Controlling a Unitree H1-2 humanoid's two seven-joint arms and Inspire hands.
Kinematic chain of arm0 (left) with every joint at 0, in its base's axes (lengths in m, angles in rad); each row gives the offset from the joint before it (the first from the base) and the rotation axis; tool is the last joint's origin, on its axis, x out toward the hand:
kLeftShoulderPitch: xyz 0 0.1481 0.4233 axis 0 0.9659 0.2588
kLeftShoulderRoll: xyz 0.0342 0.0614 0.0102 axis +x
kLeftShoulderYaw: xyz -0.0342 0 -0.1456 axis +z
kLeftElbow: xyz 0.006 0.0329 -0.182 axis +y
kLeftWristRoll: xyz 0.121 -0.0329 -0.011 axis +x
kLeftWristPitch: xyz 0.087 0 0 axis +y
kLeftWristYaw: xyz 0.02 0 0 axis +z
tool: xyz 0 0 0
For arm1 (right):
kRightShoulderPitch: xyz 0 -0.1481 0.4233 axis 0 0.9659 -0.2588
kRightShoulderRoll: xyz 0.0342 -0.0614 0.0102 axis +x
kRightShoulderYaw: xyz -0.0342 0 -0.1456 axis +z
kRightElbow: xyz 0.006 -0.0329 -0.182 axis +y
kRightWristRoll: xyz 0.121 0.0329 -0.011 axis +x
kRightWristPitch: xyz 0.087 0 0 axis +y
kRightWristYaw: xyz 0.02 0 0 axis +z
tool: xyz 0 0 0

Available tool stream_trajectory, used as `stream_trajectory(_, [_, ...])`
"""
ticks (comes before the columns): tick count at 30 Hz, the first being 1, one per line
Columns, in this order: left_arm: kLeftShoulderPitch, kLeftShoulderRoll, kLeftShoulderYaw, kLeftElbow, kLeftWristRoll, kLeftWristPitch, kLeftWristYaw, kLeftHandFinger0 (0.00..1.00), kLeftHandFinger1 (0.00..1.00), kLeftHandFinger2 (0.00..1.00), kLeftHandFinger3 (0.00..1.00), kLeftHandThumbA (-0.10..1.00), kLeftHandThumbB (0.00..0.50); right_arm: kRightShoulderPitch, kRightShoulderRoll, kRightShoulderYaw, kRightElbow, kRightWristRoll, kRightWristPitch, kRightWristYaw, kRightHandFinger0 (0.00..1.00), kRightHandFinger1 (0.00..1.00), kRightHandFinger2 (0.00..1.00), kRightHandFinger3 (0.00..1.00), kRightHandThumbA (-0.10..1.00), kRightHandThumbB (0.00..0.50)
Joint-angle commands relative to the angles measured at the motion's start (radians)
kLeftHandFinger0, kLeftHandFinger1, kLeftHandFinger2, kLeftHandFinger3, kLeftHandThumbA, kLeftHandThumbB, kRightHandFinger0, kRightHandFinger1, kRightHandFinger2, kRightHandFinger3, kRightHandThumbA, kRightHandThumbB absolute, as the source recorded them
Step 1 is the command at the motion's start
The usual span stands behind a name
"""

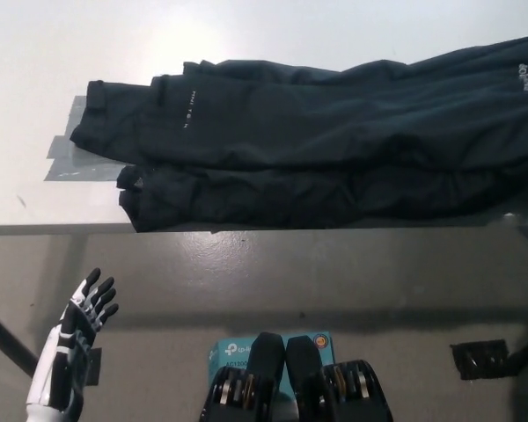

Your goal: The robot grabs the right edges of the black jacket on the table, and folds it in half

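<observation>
Jacket [334,158] overhangs table [35,53] front edge; left robot hand [75,338] open, low.

jacket [334,149]: 1 | table [35,53]: 1 | tape patches [70,154]: maybe 2 | hand [70,343]: 1

The white left hand [75,338] is showing at about seven o'clock in the head view, low and well out to the side. It is pointing up toward about one o'clock, with its dark-tipped fingers [95,292] spreading apart and holding nothing. Its wrist and forearm are running down toward six o'clock and leaving the picture at the bottom edge. The hand is hanging apart from everything, touching nothing. Of the black right arm, only a thin dark sliver is showing at about four o'clock, against the right edge; its hand is lying outside the picture.
</observation>
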Motion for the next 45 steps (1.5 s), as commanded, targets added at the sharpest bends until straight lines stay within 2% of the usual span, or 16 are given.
stream_trajectory(1, [-0.015, 0.015, 0.001, -0.013, -0.003, -0.036, -0.014, 1.0, 1.0, 1.0, 1.0, 1.0, 0.226, -0.171, -0.056, 0.092, -0.096, -0.079, -0.029, 0.034, 0.0, 0.37, 0.84, 0.93, -0.1, 0.118])
stream_trajectory(5, [-0.018, 0.018, 0.002, -0.018, 0.003, -0.03, -0.011, 1.0, 1.0, 1.0, 1.0, 1.0, 0.225, -0.199, -0.066, 0.135, -0.102, -0.1, -0.038, 0.032, 0.0, 0.38, 0.85, 0.96, -0.1, 0.119])
stream_trajectory(7, [-0.02, 0.02, 0.002, -0.02, 0.006, -0.026, -0.011, 1.0, 1.0, 1.0, 1.0, 1.0, 0.222, -0.27, -0.068, 0.237, -0.132, -0.186, -0.044, 0.06, 0.0, 0.34, 0.79, 0.82, -0.1, 0.107])
stream_trajectory(10, [-0.022, 0.02, 0.003, -0.022, 0.002, -0.025, -0.012, 1.0, 1.0, 1.0, 1.0, 1.0, 0.231, -0.306, -0.067, 0.31, -0.158, -0.238, -0.028, 0.04, 0.0, 0.3, 0.76, 0.79, -0.1, 0.107])
stream_trajectory(13, [-0.022, 0.021, 0.006, -0.027, -0.004, -0.02, -0.012, 1.0, 1.0, 1.0, 1.0, 1.0, 0.235, -0.359, -0.069, 0.466, -0.177, -0.378, -0.06, 0.073, 0.02, 0.32, 0.75, 0.58, -0.1, 0.174])
stream_trajectory(15, [-0.022, 0.021, 0.006, -0.029, -0.006, -0.02, -0.013, 1.0, 1.0, 1.0, 1.0, 1.0, 0.238, -0.379, -0.069, 0.534, -0.192, -0.432, -0.049, 0.081, 0.0, 0.37, 0.74, 0.75, -0.1, 0.157])
stream_trajectory(19, [-0.027, 0.023, 0.008, -0.032, -0.004, -0.011, -0.011, 1.0, 1.0, 1.0, 1.0, 1.0, 0.253, -0.448, -0.049, 0.672, -0.166, -0.521, -0.089, 0.13, 0.0, 0.34, 0.67, 0.79, -0.1, 0.165])
stream_trajectory(23, [-0.027, 0.023, 0.008, -0.032, -0.004, -0.011, -0.011, 1.0, 1.0, 1.0, 1.0, 1.0, 0.253, -0.449, -0.056, 0.687, -0.165, -0.516, -0.091, 0.123, 0.0, 0.34, 0.66, 0.79, -0.1, 0.163])
stream_trajectory(25, [-0.03, 0.028, 0.008, -0.036, 0.001, -0.011, -0.012, 1.0, 1.0, 1.0, 1.0, 1.0, 0.25, -0.508, -0.011, 0.864, -0.128, -0.675, -0.19, 0.195, 0.07, 0.39, 0.7, 0.79, -0.1, 0.139])
stream_trajectory(26, [-0.032, 0.029, 0.007, -0.038, 0.005, -0.008, -0.011, 1.0, 1.0, 1.0, 1.0, 1.0, 0.246, -0.517, 0.003, 0.897, -0.111, -0.691, -0.217, 0.209, 0.0, 0.34, 0.69, 0.74, -0.1, 0.145])
stream_trajectory(28, [-0.034, 0.031, 0.005, -0.042, 0.008, -0.004, -0.012, 1.0, 1.0, 1.0, 1.0, 1.0, 0.235, -0.538, 0.033, 0.971, -0.068, -0.751, -0.258, 0.21, 0.0, 0.39, 0.78, 0.73, -0.1, 0.181])
stream_trajectory(34, [-0.03, 0.028, -0.001, -0.053, -0.001, 0.01, -0.018, 1.0, 1.0, 1.0, 1.0, 1.0, 0.214, -0.556, 0.139, 1.118, 0.07, -0.857, -0.36, 0.171, 0.0, 0.39, 0.78, 0.72, -0.1, 0.222])
stream_trajectory(41, [-0.034, 0.04, -0.008, -0.055, -0.006, 0.019, -0.033, 1.0, 1.0, 1.0, 1.0, 1.0, 0.202, -0.552, 0.259, 1.285, 0.246, -0.981, -0.285, 0.156, 0.01, 0.48, 0.86, 0.78, -0.1, 0.181])
stream_trajectory(43, [-0.035, 0.039, -0.009, -0.056, -0.01, 0.022, -0.034, 1.0, 1.0, 1.0, 1.0, 1.0, 0.201, -0.543, 0.293, 1.301, 0.319, -0.983, -0.311, 0.143, 0.09, 0.54, 0.85, 0.74, -0.1, 0.202])
stream_trajectory(44, [-0.034, 0.039, -0.009, -0.059, -0.013, 0.027, -0.033, 1.0, 1.0, 1.0, 1.0, 1.0, 0.205, -0.54, 0.308, 1.303, 0.356, -0.981, -0.323, 0.144, 0.24, 0.63, 0.87, 0.72, -0.1, 0.21])
stream_trajectory(45, [-0.034, 0.041, -0.009, -0.062, -0.012, 0.035, -0.033, 1.0, 1.0, 1.0, 1.0, 1.0, 0.213, -0.544, 0.324, 1.315, 0.389, -0.992, -0.309, 0.155, 0.39, 0.78, 1.0, 0.84, -0.1, 0.226])
